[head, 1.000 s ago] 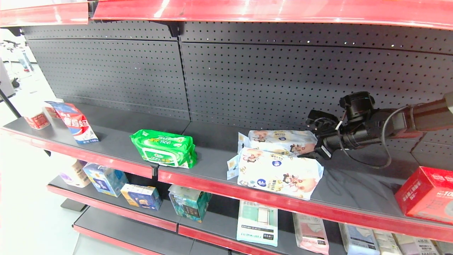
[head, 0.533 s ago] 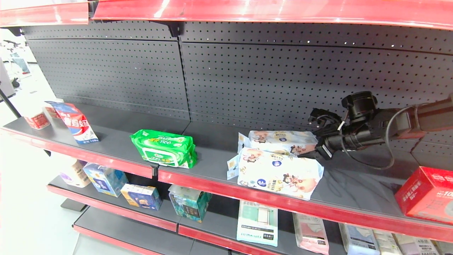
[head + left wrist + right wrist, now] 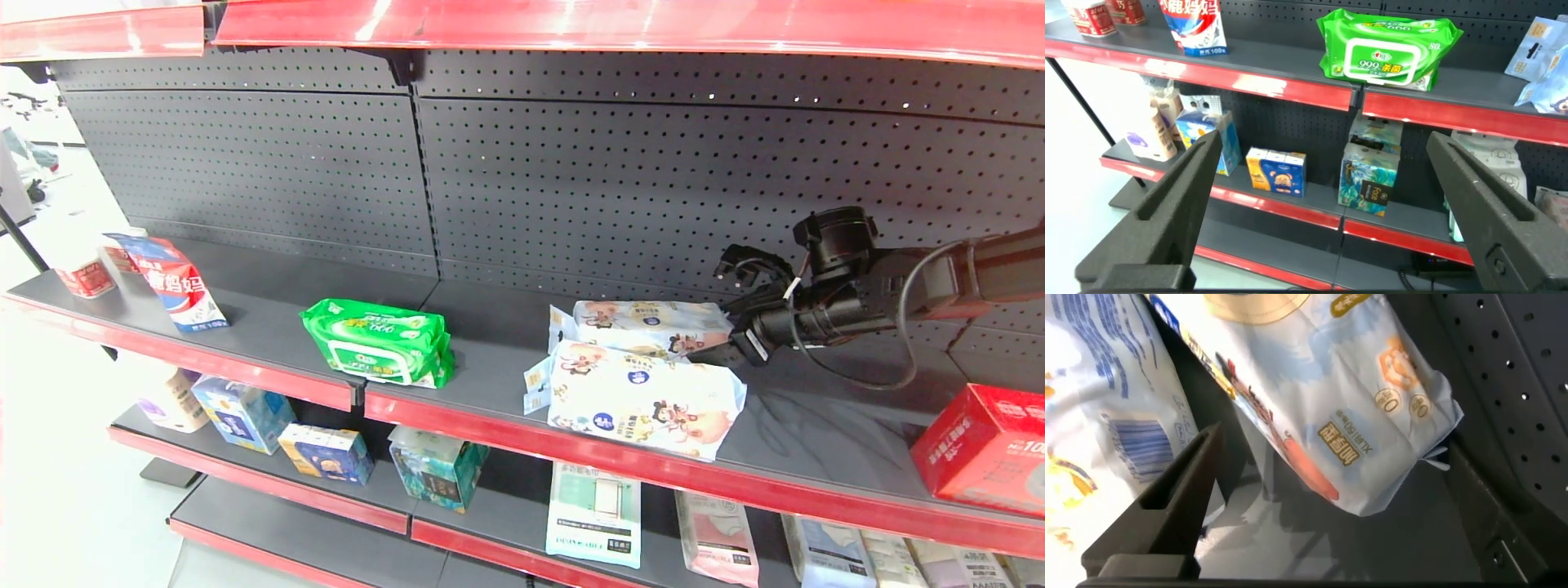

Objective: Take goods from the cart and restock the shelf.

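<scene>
1. Rear pack (image 3: pixel 649 321) lies on the shelf (image 3: pixel 490 327), with the right gripper (image 3: pixel 727 317) at its end. Placing looks done.
2. Left gripper (image 3: pixel 1323 147) gapes, empty.
3. Right jaws stand wide apart, the pack's end between them, seemingly ungripped. Next: back straight out without dragging it.

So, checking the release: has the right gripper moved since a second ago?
Yes. The right gripper has drawn slightly to the right, away from the rear wipes pack.

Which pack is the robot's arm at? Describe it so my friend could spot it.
Look at the dark shelf with the red front edge, right of the green pack. Two white cartoon-printed packs lie there. It is the rear pack, nearer the pegboard, beside the open right end effector, not the front pack.
</scene>
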{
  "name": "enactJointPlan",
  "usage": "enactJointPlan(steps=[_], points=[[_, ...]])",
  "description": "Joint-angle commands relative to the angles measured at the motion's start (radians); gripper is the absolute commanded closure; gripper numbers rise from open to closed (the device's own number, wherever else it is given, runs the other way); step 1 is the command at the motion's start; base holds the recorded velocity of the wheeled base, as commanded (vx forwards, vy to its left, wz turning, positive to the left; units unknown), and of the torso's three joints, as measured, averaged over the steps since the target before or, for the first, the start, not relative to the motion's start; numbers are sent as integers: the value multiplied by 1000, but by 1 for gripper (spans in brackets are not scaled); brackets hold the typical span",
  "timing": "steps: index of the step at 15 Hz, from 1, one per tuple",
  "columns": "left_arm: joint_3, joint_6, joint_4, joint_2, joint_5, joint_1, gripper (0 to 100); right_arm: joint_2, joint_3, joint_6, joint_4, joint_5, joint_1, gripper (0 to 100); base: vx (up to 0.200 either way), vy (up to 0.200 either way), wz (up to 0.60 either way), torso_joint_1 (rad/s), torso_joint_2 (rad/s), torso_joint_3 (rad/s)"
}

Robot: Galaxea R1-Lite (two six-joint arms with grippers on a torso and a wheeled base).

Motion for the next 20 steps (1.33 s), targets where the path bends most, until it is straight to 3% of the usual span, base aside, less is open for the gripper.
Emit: enactJointPlan(steps=[1,20], points=[[0,0,0,1,0,0,0,-1,-1,4,0,-1,1,0,0,0,0,0,0,0],[0,0,0,1,0,0,0,-15,-12,18,0,22,-74,0,0,0,0,0,0,0]])
